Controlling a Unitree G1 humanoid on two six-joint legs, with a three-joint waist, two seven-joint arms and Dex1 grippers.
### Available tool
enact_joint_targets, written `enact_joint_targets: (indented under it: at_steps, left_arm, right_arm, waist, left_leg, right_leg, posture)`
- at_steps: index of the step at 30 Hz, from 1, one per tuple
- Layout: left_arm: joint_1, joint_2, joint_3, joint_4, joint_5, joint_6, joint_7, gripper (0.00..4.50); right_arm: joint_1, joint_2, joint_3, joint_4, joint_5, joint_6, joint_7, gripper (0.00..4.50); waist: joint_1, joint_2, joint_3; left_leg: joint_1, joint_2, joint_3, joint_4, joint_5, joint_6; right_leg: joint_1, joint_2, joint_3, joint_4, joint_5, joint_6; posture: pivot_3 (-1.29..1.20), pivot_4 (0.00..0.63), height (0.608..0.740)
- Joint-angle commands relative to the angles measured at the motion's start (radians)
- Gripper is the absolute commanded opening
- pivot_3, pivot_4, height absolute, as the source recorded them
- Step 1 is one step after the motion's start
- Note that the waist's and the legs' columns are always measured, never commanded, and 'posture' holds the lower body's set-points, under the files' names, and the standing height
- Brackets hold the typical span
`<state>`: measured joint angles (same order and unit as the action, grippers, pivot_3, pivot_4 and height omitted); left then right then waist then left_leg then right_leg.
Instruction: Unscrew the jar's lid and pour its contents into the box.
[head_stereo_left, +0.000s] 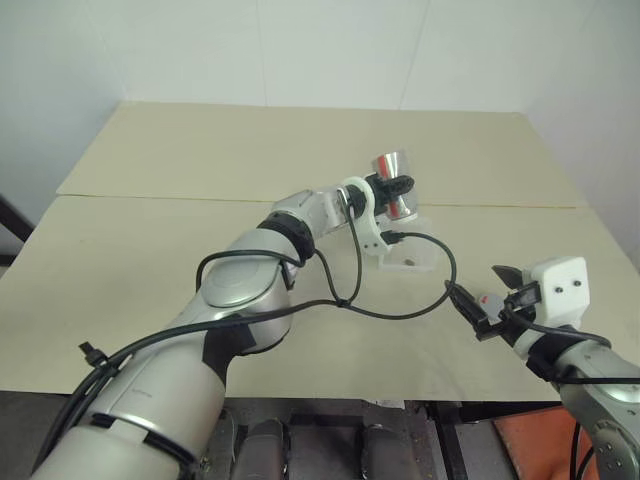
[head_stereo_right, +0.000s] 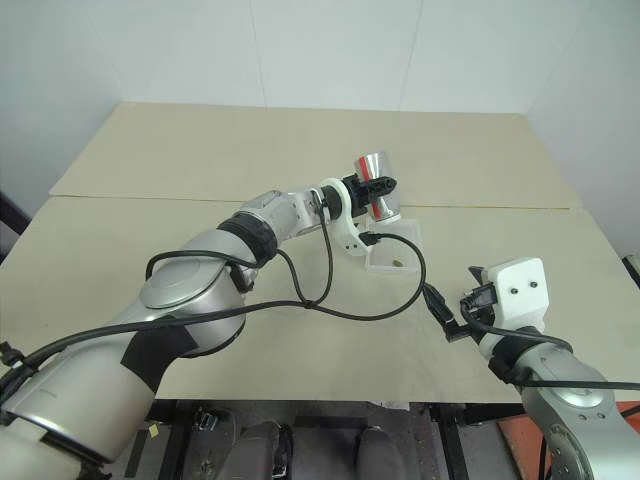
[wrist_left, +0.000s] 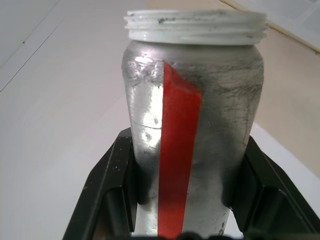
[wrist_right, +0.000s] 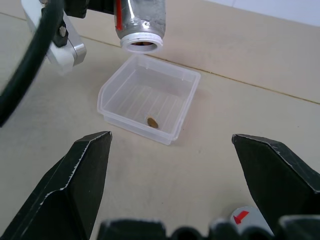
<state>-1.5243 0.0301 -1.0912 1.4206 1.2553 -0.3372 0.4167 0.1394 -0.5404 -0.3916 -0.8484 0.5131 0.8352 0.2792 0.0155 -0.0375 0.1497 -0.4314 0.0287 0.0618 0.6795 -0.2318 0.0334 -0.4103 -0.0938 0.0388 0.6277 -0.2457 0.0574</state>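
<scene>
Right wrist view: left claw (wrist_right: 107, 7) holds tipped jar (wrist_right: 140, 22) above box (wrist_right: 150, 102).

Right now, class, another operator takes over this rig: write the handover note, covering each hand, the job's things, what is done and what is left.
Left hand: shut on the jar, tilted mouth-down over the box.
Right hand: open, empty, back near the table's front edge.
Lid: off, lying on the table beside the right hand.
Contents: one brown bit lies in the box; more shows at the jar's mouth.
Done: unscrewing, pour begun.
Left: finish emptying the jar.
</scene>
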Motion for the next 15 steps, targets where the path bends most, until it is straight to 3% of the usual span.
enact_joint_targets:
  at_steps: [1, 6, 10, 15]
  left_arm:
    - [-0.026, -0.01, 0.121, -0.003, -0.119, -0.006, -0.069, 2.06]
    - [0.036, -0.027, 0.401, -0.006, -0.393, -0.017, -0.347, 2.06]
    - [0.102, -0.068, 0.801, -0.027, -0.781, 0.066, -0.619, 2.06]
    - [0.154, -0.089, 1.166, -0.064, -1.131, 0.163, -0.801, 2.06]
  right_arm:
    - [-0.001, -0.014, -0.008, -0.026, -0.013, -0.024, 0.001, 4.47]
    - [-0.016, -0.016, -0.012, -0.014, -0.014, -0.028, 0.004, 4.47]
    - [-0.023, -0.004, 0.001, -0.006, -0.026, -0.032, -0.003, 4.47]
    - [-0.03, -0.002, 0.015, -0.003, -0.039, -0.034, -0.004, 4.47]
  waist:
    - [0.0, 0.0, 0.0]
    - [-0.002, 0.0, 0.0]
    - [-0.003, 0.001, 0.0]
    - [-0.005, 0.001, 0.0]
  left_leg:
    - [0.0, 0.0, 0.0, 0.0, 0.0, 0.0]
    - [0.0, 0.0, 0.0, 0.0, 0.0, 0.0]
    - [0.0, 0.0, 0.0, 0.001, 0.0, 0.0]
    - [0.0, 0.0, 0.0, 0.002, 0.0, 0.0]
  right_leg:
    - [0.0, 0.0, 0.0, 0.0, 0.0, 0.0]
    - [0.0, 0.0, 0.0, 0.001, 0.0, 0.0]
    - [0.0, 0.0, 0.0, 0.002, 0.0, 0.0]
    - [0.0, 0.0, 0.0, 0.002, 0.0, 0.0]
  posture:
    - [0.0, 0.15, 0.74]
    - [0.0, 0.15, 0.74]
    - [0.0, 0.15, 0.74]
    - [0.0, 0.15, 0.74]
